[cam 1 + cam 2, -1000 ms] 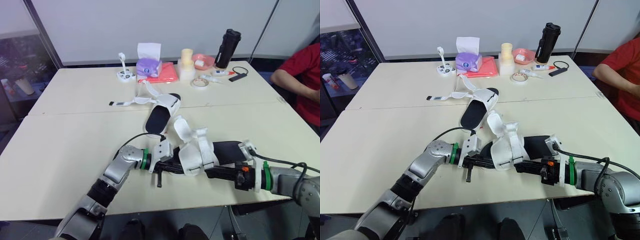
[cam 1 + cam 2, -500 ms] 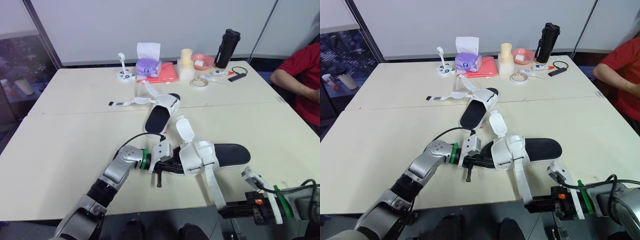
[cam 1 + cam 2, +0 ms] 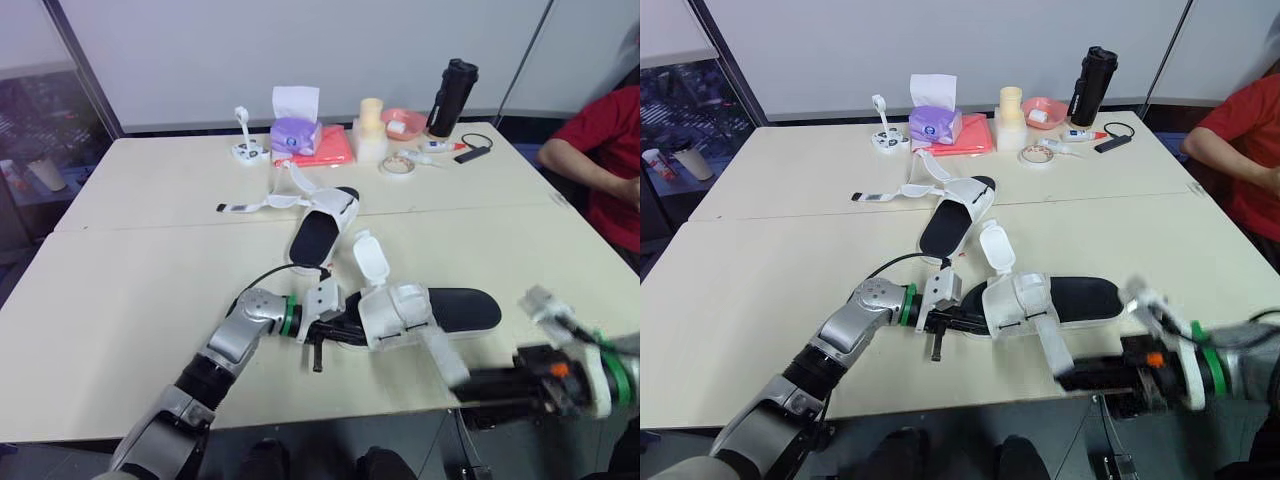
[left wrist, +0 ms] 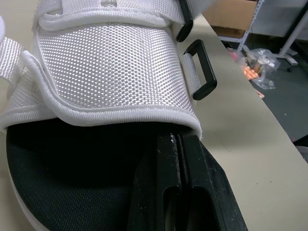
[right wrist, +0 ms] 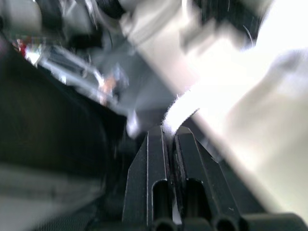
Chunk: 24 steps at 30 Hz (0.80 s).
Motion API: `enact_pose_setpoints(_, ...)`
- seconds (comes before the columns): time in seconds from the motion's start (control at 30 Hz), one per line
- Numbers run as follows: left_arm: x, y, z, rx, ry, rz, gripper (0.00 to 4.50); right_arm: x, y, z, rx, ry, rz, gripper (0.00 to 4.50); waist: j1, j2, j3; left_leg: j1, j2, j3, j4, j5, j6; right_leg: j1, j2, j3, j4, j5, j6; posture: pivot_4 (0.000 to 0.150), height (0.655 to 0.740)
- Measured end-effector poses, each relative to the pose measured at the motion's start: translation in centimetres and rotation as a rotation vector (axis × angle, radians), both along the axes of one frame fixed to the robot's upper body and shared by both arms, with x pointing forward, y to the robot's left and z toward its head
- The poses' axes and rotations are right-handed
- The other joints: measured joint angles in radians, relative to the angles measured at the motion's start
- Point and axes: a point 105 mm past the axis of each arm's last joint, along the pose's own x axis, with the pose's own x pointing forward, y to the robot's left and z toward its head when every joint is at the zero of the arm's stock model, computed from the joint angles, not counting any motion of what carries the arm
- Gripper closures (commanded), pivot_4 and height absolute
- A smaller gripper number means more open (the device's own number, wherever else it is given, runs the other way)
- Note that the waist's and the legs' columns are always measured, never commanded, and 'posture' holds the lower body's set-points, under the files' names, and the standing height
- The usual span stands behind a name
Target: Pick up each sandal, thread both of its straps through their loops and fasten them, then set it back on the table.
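The near sandal (image 3: 455, 305), black-soled with white woven straps, lies flat near the table's front edge. My left gripper (image 3: 343, 328) is shut over its toe end; in the left wrist view its fingers (image 4: 175, 159) are together over the sole at the wide strap's edge, beside a black loop (image 4: 202, 74). One strap (image 3: 440, 355) is drawn out toward the front right, and my right gripper (image 3: 465, 380) is shut on its end (image 5: 180, 108) at the table edge. The other strap flap (image 3: 368, 255) stands up, unfastened. A second sandal (image 3: 322, 228) lies farther back with its straps loose.
A tissue box (image 3: 298, 130), a red cloth (image 3: 330, 148), a cup stack (image 3: 373, 125), a tape roll (image 3: 400, 165) and a black bottle (image 3: 452, 95) line the far edge. A person in a red sleeve (image 3: 600, 150) sits at the right.
My right gripper has pulled the strap out from the sandal, off the front edge, then swung it right and up. The left gripper has stayed shut in place.
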Motion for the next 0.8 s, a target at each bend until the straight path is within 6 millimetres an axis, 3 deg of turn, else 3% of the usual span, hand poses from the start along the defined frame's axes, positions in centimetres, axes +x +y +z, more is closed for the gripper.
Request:
enact_pose_setpoints(0.07, 0.0, -0.1, 0.0, -0.002, -0.002, -0.003, 4.50, 0.8, 0.5, 0.4, 0.065, 0.007, -0.015, 4.45, 0.002, 0.000, 0.000, -0.001, 0.000, -0.001, 0.000, 0.000, 0.000, 0.000, 0.000, -0.001, -0.001, 0.000, 0.000, 0.150, 0.7400)
enact_pose_setpoints(0.27, 0.1, -0.1, 0.1, -0.007, -0.009, 0.003, 4.50, 6.0, 1.7, 0.2, 0.310, 0.074, -0.190, 4.45, -0.002, -0.001, 0.000, -0.001, -0.001, -0.001, 0.000, 0.000, 0.000, -0.001, -0.001, -0.001, 0.000, 0.000, 0.000, 0.150, 0.7400)
enact_pose_setpoints(0.4, 0.1, 0.0, 0.1, -0.009, -0.013, 0.010, 4.50, 8.4, 2.0, -1.2, 0.354, 0.137, -0.304, 4.45, -0.003, 0.000, 0.000, -0.002, -0.001, 0.000, -0.001, 0.000, 0.000, -0.002, -0.001, 0.000, 0.000, 0.000, 0.000, 0.150, 0.7400)
enact_pose_setpoints(0.53, 0.0, 0.0, 0.1, -0.012, -0.015, 0.023, 4.50, 9.8, 2.1, -1.2, 0.357, 0.140, -0.358, 4.45, -0.006, 0.000, -0.001, -0.001, -0.001, 0.000, -0.001, 0.000, 0.000, -0.003, -0.001, 0.000, 0.001, 0.000, 0.000, 0.150, 0.7400)
enact_pose_setpoints(0.67, 0.0, 0.0, 0.1, -0.011, -0.014, 0.028, 4.50, 10.5, 2.2, -1.2, 0.345, 0.136, -0.382, 3.08, -0.006, 0.000, -0.001, -0.001, -0.001, 0.000, -0.001, 0.000, 0.000, -0.003, -0.001, 0.000, 0.001, 0.000, 0.000, 0.150, 0.7400)
enact_pose_setpoints(0.8, -0.1, 0.0, 0.1, -0.014, -0.014, 0.034, 4.50, 10.5, 2.1, -1.1, 0.322, 0.138, -0.383, 1.05, -0.005, 0.001, -0.001, -0.002, -0.001, 0.000, -0.001, 0.000, 0.000, -0.003, -0.001, 0.000, 0.001, 0.000, 0.000, 0.150, 0.7400)
